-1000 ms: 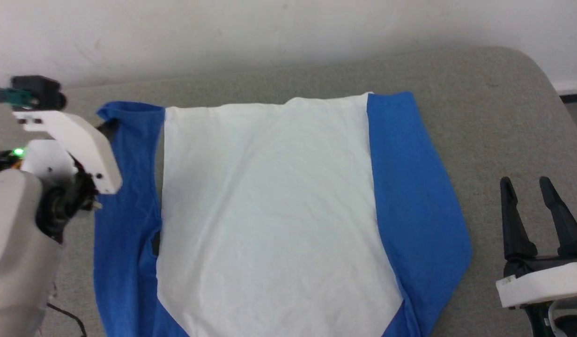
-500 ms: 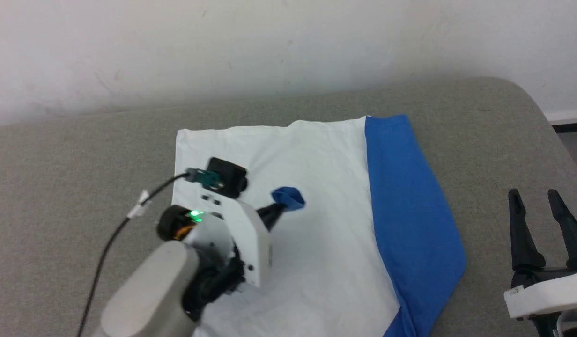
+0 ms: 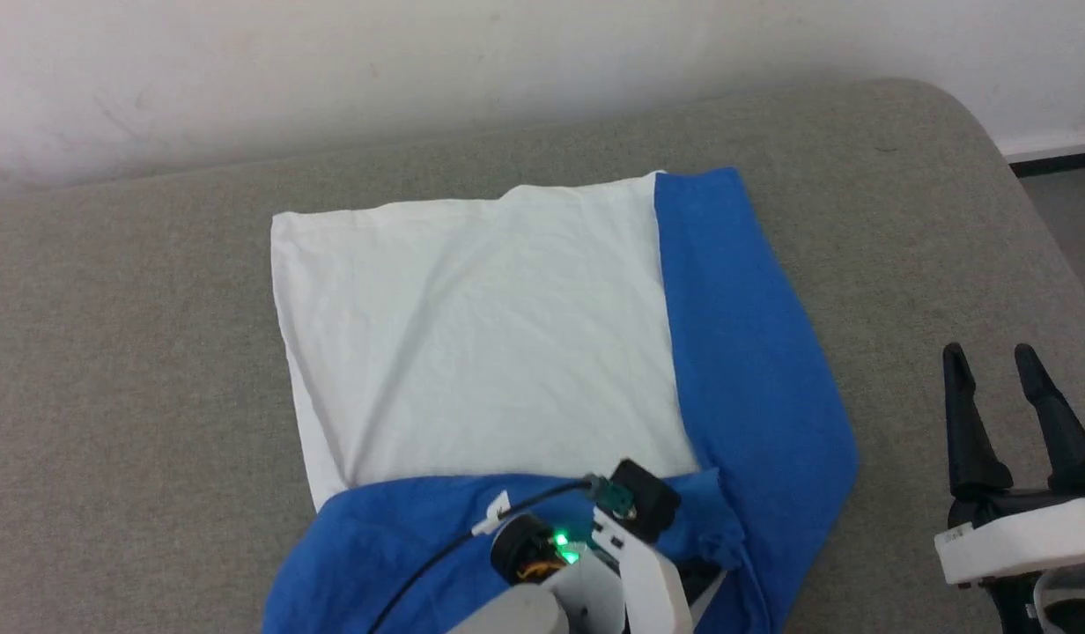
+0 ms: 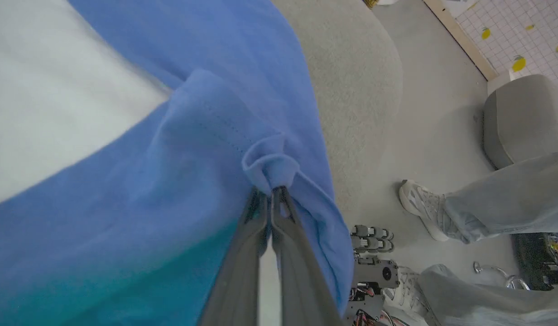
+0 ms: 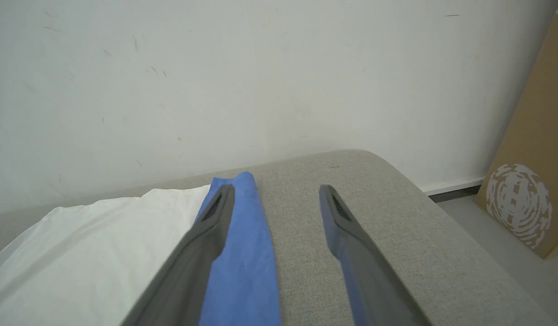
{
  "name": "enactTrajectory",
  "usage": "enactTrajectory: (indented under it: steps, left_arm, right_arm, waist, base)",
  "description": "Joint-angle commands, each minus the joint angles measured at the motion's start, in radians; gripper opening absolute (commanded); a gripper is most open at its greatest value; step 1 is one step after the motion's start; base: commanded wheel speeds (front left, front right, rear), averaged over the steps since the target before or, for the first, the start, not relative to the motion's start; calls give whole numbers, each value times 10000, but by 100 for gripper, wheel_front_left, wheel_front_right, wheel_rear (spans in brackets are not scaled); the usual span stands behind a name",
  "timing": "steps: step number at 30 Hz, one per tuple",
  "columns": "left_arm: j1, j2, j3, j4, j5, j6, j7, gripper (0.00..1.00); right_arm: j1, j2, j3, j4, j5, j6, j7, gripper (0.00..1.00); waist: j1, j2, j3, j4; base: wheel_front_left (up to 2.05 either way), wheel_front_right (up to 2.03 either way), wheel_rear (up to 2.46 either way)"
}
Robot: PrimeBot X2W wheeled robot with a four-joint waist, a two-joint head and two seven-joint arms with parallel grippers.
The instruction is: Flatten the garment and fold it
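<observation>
Garment (image 3: 481,326) white body flat, blue sleeve folded across near edge.

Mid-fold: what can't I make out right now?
- Head view: the left gripper's fingers and their pinch on the shirt, hidden by the arm's own wrist.
- Head view: the shirt's near edge, cut off by the bottom edge.
- Left wrist view: the blue sleeve near the bottom edge, blurred.
- Right wrist view: the shirt's near part, behind the right gripper's left finger.

Garment (image 3: 472,335) near end cut off by bottom edge.
</observation>
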Motion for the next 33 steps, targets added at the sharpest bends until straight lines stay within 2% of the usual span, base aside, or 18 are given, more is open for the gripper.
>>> enactTrajectory:
  steps: [1,2,3,6,11,18,23,30,33]
  left_arm:
    - [195,-89,-212,345,78,-147,-114,0]
    - [199,-133,-314,536,108,-198,-193,32]
    - [145,-160,-447,701,224,-249,-293,98]
    - [-15,-245,-467,868,401,-314,-1010,100]
    - [-218,-301,-16,238,594,-300,-2771,100]
    - [-117,110,1061,-706,763,119,-4886,100]
    - [36,873,2203,-814,1149,904,-5885,100]
    - [760,1840,4339,-1048,1471,2000,-6107,100]
    - [1242,2180,5420,-1322,1732,2268,-6112,100]
  right_arm:
    - [-173,32,63,72,64,-7,-42,100]
    - [-198,32,71,102,54,-7,-51,100]
    - [-215,32,74,126,28,-7,-57,100]
    - [-241,33,118,147,-181,-7,-51,100]
    - [-81,22,193,120,-561,-7,78,100]
    - [143,-43,152,-12,-822,-7,265,100]
    - [266,-56,85,-132,-916,-7,424,100]
    - [234,-70,49,72,-822,-7,659,100]
    - [142,-92,-51,348,-709,-7,840,100]
  waist:
    - [-1,-1,72,-3]
    - [-1,-1,73,27]
    - [-1,-1,56,62]
    - [-1,-1,-56,177]
    - [-1,-1,-460,450]
    - [-1,-1,-943,828]
    - [-1,-1,-1078,1181]
    - [-1,-1,-997,1567]
    - [-1,-1,-876,1773]
  base:
    - [0,0,0]
    - [0,0,0]
    - [0,0,0]
    - [0,0,0]
    - [0,0,0]
    - [0,0,0]
    - [0,0,0]
    - [0,0,0]
    - [0,0,0]
